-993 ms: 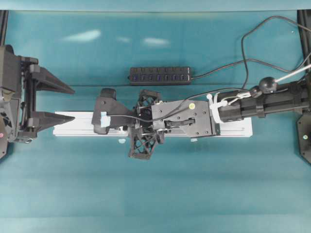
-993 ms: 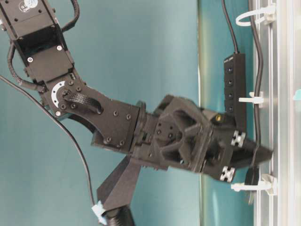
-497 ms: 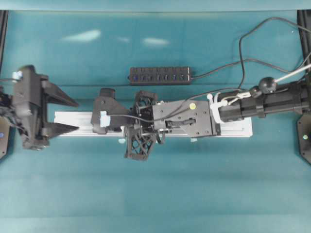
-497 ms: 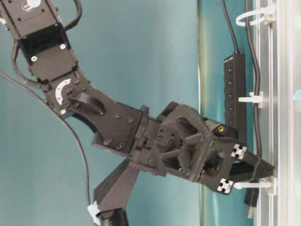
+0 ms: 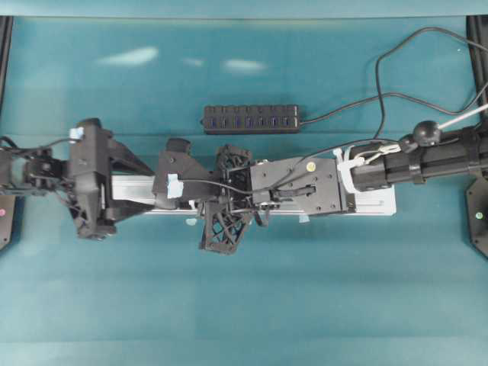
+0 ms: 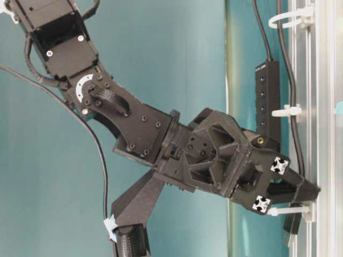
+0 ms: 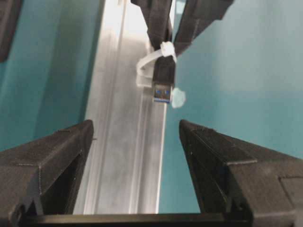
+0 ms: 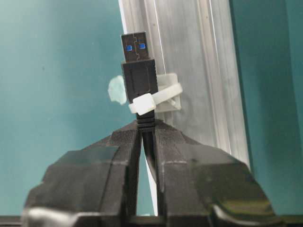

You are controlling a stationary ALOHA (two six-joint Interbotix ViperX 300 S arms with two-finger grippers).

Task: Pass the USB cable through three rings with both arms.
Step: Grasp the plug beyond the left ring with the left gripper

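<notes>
A teal-covered counter (image 5: 252,290) fills every view, and a long silver aluminium rail (image 7: 130,156) lies across its middle. Behind the rail in the overhead view rests a wide black multi-port hub block (image 5: 251,119).

The right gripper (image 8: 147,130) reaches across the middle along the rail, its fingers (image 8: 118,142) pressed together on the long thin black USB cable (image 8: 140,75) just behind the small rectangular plug. The plug, with blue showing inside its metal end, sticks out beyond the fingertips and has gone through a tiny translucent white plastic ring (image 8: 156,100) clipped to the rail's edge; the ring's band wraps around the plug body. In the table-level view the same end ring (image 6: 292,210) sits by the gripper tips with the plug hanging just past it, while the cord runs up along the rail through a second ring (image 6: 286,112) and a third ring (image 6: 286,17).

The left gripper (image 7: 135,130) faces the plug from the opposite end of the rail, fingers (image 7: 52,156) spread wide and holding nothing. The plug lies ahead of them, apart from both tips, roughly in line with the gap. A small pale blue tape bit (image 7: 178,99) sits on the counter beside the plug.
</notes>
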